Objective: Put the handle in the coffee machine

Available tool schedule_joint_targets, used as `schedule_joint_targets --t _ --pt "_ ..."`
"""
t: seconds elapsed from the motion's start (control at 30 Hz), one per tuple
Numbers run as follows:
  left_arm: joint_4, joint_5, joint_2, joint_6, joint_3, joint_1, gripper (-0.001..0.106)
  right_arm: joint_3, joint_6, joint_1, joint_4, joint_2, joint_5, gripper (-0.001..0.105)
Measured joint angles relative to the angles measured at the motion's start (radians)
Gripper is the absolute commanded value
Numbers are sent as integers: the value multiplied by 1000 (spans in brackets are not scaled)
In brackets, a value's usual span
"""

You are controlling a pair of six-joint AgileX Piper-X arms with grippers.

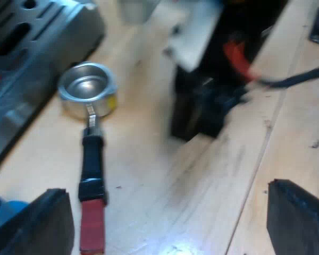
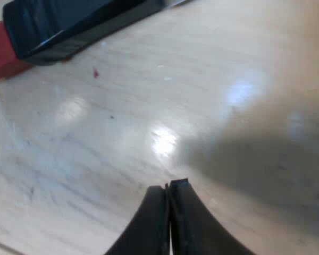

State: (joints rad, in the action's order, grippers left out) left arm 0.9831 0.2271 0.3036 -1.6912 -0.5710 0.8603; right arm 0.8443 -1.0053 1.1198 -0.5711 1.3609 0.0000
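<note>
The metal holder [image 1: 87, 90] lies loose on the wooden table with its round basket facing up, close to the espresso machine [image 1: 32, 53]. Its dark handle [image 1: 92, 159] runs toward me and ends in red [image 1: 92, 228]. My left gripper [image 1: 170, 223] hovers above the table, open wide, with one finger [image 1: 45, 226] beside the red end and nothing between the fingers. My right gripper [image 2: 169, 194] is shut and empty, low over the bare wood. The holder's dark handle [image 2: 80, 21] and red end [image 2: 1, 53] lie a short way beyond its tips. In the left wrist view the right arm [image 1: 212, 90] stands blurred beside the holder.
The machine's grey drip tray and grille [image 1: 21, 32] sit next to the basket. A blue object [image 1: 13, 206] shows at the edge by my left finger. Light wooden tabletop [image 2: 202, 106] stretches around the holder.
</note>
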Motion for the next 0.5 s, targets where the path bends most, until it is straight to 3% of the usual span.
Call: schedule_joint_targets --t 0.17,0.3,0.5 --pt "0 -28 0 0 0 0 75 0 -12 0 -86 -85 41 0" --pt "0 -75 0 0 0 0 75 0 -57 0 -149 -188 107 0" --pt "0 -79 0 0 0 0 75 0 -82 0 -158 -289 173 0"
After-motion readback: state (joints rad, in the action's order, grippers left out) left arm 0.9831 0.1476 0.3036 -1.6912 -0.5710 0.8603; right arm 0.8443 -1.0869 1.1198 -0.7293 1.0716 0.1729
